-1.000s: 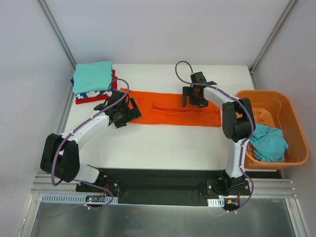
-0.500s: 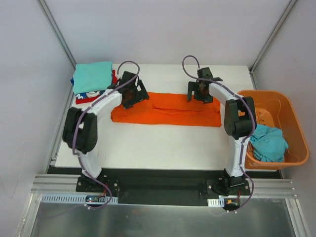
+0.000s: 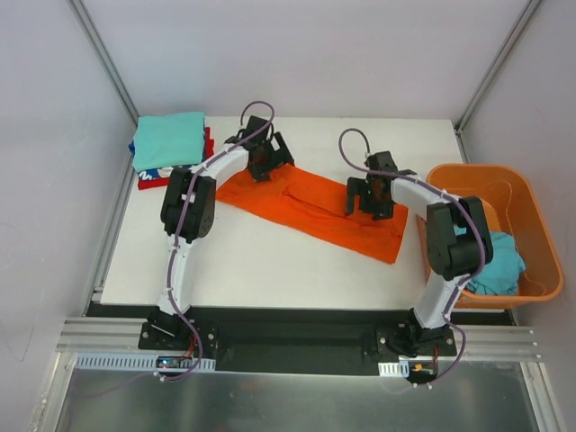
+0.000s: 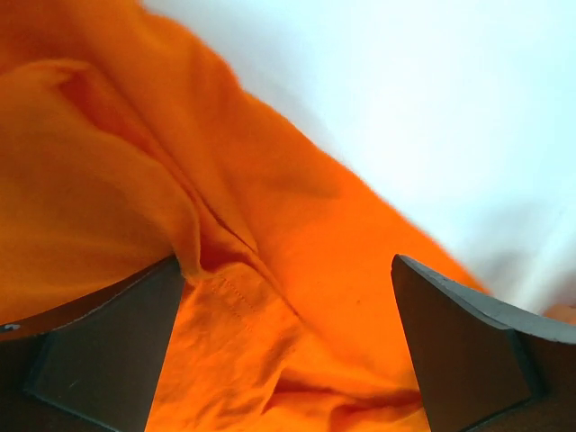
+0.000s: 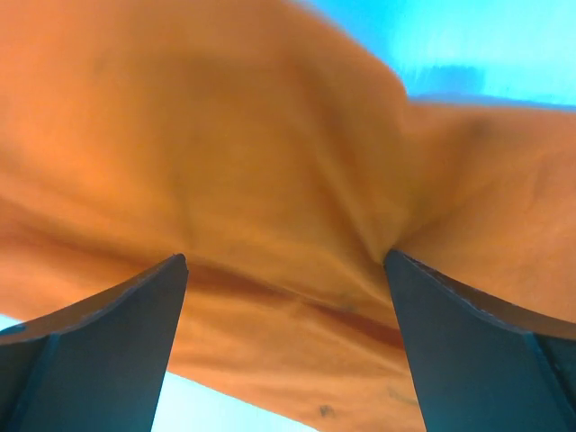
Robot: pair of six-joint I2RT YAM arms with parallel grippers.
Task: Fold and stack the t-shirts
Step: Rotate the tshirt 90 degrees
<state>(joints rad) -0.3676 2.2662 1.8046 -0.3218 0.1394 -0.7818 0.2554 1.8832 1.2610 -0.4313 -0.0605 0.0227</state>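
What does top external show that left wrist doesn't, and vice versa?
Only top external: the folded stack at the far left, the orange basket holding a teal shirt, and the right gripper over the cloth. Only left wrist: close-up folds and a stitched seam. Both: the orange t-shirt and the open left gripper at its far-left end.

The left gripper's (image 4: 286,270) dark fingers (image 4: 99,351) stand wide apart at the bottom corners, over the rumpled, creased orange t-shirt (image 4: 270,207); bare white table (image 4: 432,108) shows at upper right
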